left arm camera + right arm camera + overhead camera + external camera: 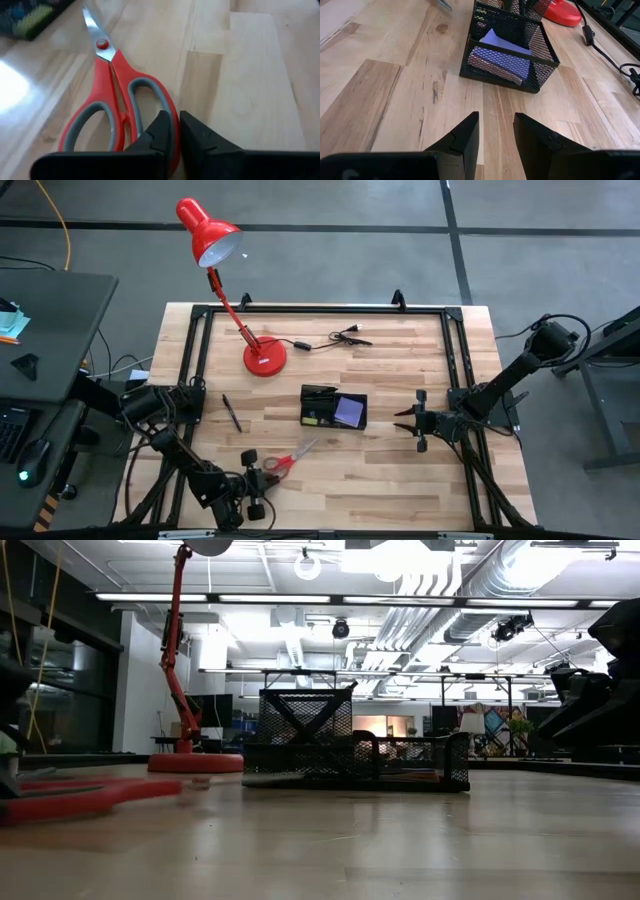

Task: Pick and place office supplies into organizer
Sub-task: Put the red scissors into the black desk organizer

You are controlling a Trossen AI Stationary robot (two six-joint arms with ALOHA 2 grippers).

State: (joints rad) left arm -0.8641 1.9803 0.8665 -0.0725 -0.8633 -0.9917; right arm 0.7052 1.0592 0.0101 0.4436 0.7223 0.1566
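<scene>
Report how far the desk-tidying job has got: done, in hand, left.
Done: the purple sticky pad lies inside the black mesh organizer.

In hand: the left claw is down at the handles of the red scissors, which lie flat on the table; its fingers look nearly closed, with the rim of the right handle loop between them.

Left: the scissors and the black pen lying loose left of the organizer. The right claw waits open, facing the organizer.

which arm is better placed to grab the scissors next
Left. Its end effector sits right at the red-handled scissors, fingers nearly together. The right end effector waits beyond the organizer, open.
</scene>
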